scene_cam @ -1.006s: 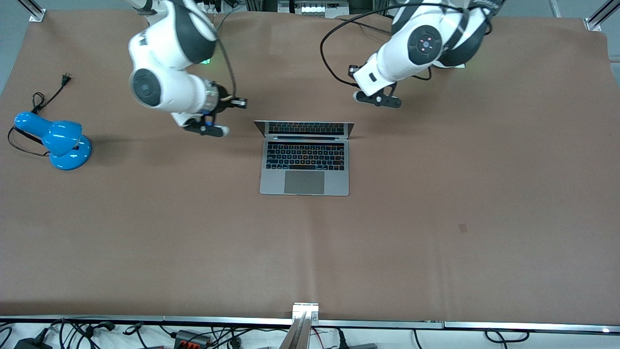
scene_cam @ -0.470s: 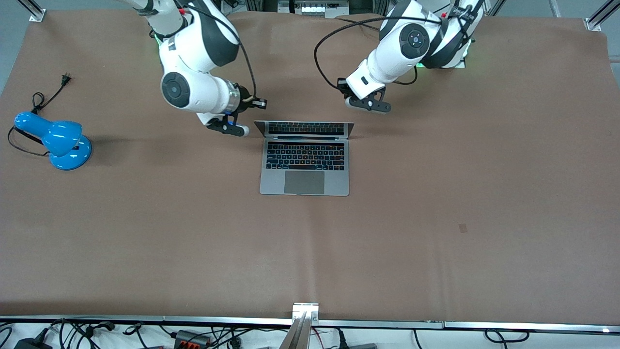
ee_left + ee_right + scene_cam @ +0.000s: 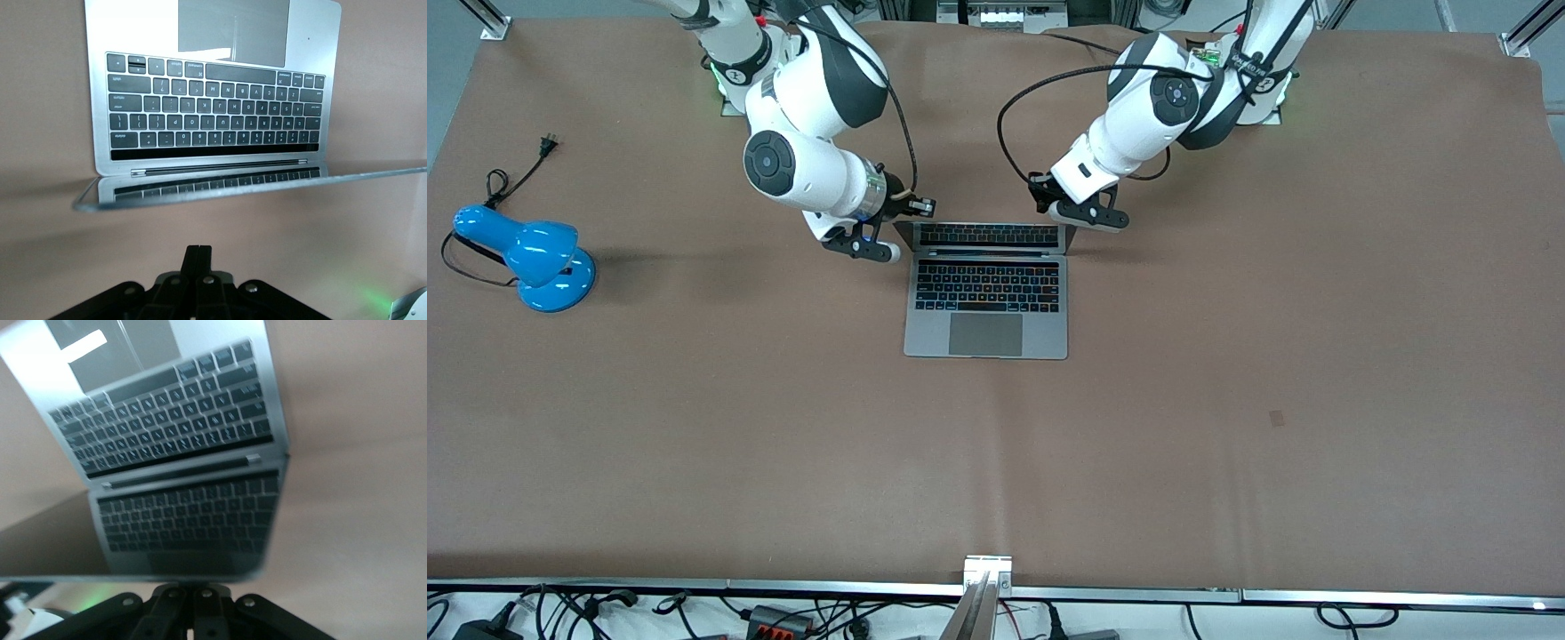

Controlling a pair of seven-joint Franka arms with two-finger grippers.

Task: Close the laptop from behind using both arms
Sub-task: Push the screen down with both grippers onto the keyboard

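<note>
The silver-grey laptop (image 3: 987, 302) stands open in the middle of the table, its lid (image 3: 989, 235) upright on the side nearest the arm bases. It also shows in the left wrist view (image 3: 213, 120) and the right wrist view (image 3: 167, 420). My left gripper (image 3: 1074, 220) is shut and empty, close to the lid's corner toward the left arm's end; its fingers (image 3: 198, 257) sit just short of the lid's top edge. My right gripper (image 3: 889, 233) is shut at the lid's other corner, and the lid edge hides its fingertips (image 3: 195, 589).
A blue desk lamp (image 3: 534, 258) with a black cord and plug (image 3: 516, 173) lies toward the right arm's end of the brown table. Black cables loop off the left arm (image 3: 1023, 107). A metal rail (image 3: 987, 569) runs along the table's near edge.
Both arms have swung inward and down toward the laptop's lid. Each gripper now sits at a top corner of the lid. The laptop has not moved.
</note>
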